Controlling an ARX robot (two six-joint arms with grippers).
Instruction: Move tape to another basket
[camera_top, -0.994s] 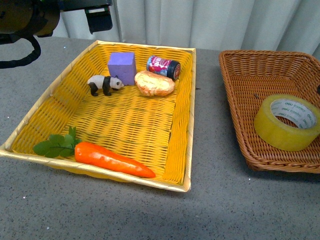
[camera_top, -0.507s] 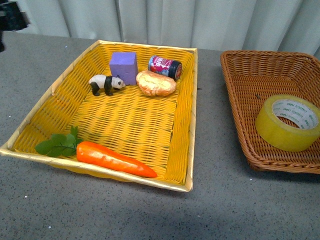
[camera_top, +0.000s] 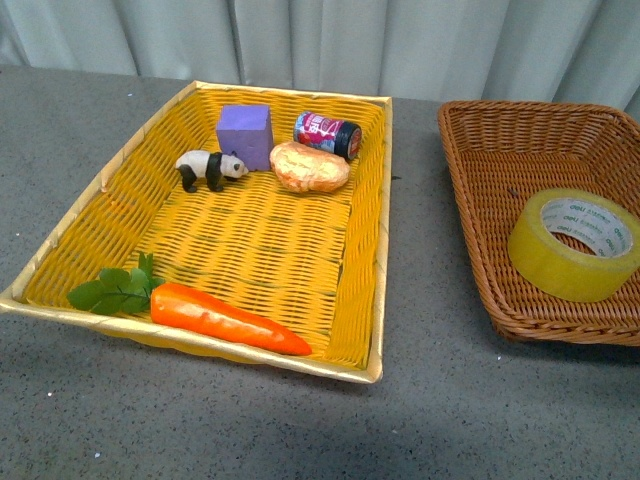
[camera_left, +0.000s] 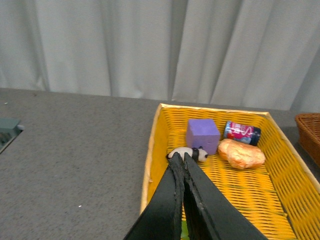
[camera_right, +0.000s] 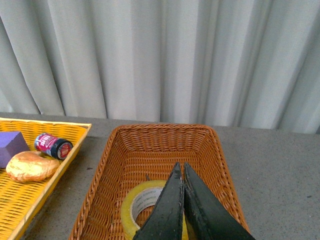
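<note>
The tape (camera_top: 574, 246), a yellowish roll with a white printed core, lies inside the brown wicker basket (camera_top: 470, 190) at the right of the front view. No arm shows in that view. In the right wrist view my right gripper (camera_right: 180, 166) is shut and empty, held back on my side of the brown basket (camera_right: 160, 145), with the tape (camera_right: 137, 207) partly hidden under its black fingers. My left gripper (camera_left: 181, 157) is shut with nothing in it, back on my side of the yellow basket (camera_left: 155, 150).
The yellow woven basket (camera_top: 385, 200) holds a carrot (camera_top: 228, 318), a panda figure (camera_top: 208, 167), a purple block (camera_top: 245, 135), a bread piece (camera_top: 309, 166) and a small can (camera_top: 327, 134). Grey tabletop surrounds both baskets; a pale curtain hangs behind.
The left arm, seen at the top left a second ago, has withdrawn out of the front view. The tape and the basket contents stay where they were.
</note>
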